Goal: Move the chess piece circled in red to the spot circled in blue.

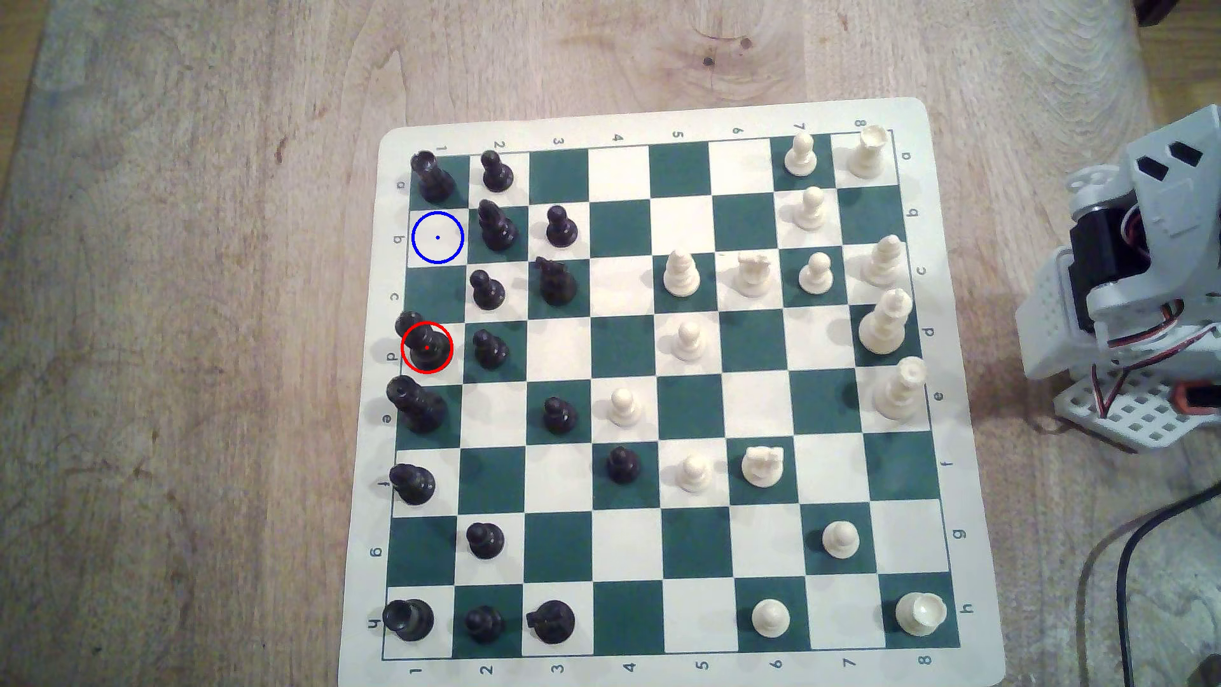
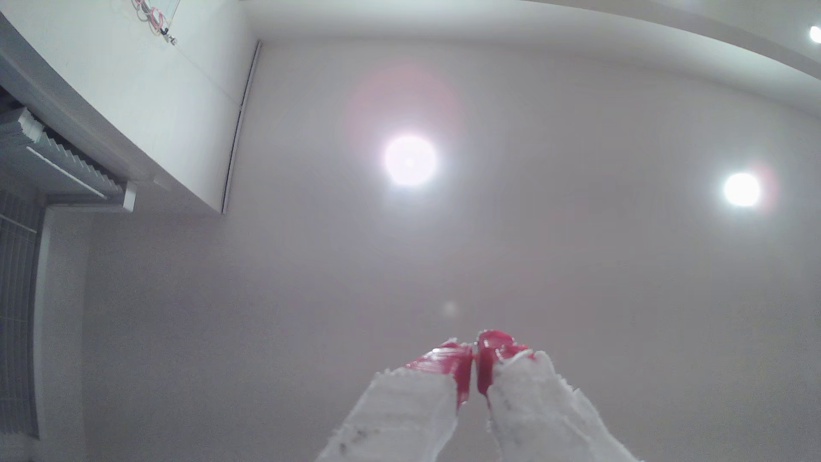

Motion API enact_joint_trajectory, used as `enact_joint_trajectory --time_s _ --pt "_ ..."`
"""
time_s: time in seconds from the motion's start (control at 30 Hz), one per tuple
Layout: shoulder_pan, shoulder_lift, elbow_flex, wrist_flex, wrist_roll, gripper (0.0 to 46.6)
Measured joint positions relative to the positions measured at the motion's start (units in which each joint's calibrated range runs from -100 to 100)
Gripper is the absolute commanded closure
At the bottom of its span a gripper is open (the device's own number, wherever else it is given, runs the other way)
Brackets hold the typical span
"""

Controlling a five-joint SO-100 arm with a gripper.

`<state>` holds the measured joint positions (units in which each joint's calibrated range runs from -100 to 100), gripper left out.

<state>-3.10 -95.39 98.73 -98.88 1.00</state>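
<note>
In the wrist view the hand (image 2: pixel 475 355) is nearest: two white fingers (image 2: pixel 400 408) with red pads, pressed together at the tips with nothing between them, so it is closed and empty. Beyond it lies a pale ceiling with bright round lights (image 2: pixel 409 160) and a window blind (image 2: pixel 57 155) to one side.

In the exterior view the arm (image 1: pixel 1136 277), grey and white with red and black wires, sits folded on the wooden counter (image 1: pixel 198 330) off the exterior view's right edge of the chessboard (image 1: pixel 654 390), well apart from the black pieces. White pieces crowd the side of the board nearest the arm; a white queen (image 1: pixel 885 324) stands on d8.

Across the board, on the column at the exterior view's left, the black queen circled in red (image 1: pixel 426 347) stands upright on cream square d1, with a black pawn (image 1: pixel 490 347) just beside it on d2. Two squares away along the same column, past the bare green c1, is the blue-ringed cream square (image 1: pixel 437 238), b1, with nothing on it; a black rook (image 1: pixel 431 175) stands next to it on a1
</note>
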Motion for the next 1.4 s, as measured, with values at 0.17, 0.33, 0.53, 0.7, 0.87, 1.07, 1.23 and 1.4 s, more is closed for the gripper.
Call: enact_joint_trajectory --time_s 0.17,0.33,0.53,0.7,0.87,1.07,1.23,1.4 --pt "-2.58 -0.08 0.0 6.61 0.0 46.4" --pt "-3.17 -0.08 -0.72 27.33 0.0 46.4" --pt "0.22 -0.08 -2.44 60.32 0.0 46.4" --pt "4.2 1.01 -11.93 85.58 -0.15 46.4" --pt "3.69 13.15 -24.94 104.62 -0.15 46.4" --pt "1.03 39.3 -42.84 117.93 -1.56 44.5" --pt "-0.52 51.28 -50.16 121.91 -3.66 40.6" --pt "0.07 60.41 -59.38 128.53 -6.64 38.3"
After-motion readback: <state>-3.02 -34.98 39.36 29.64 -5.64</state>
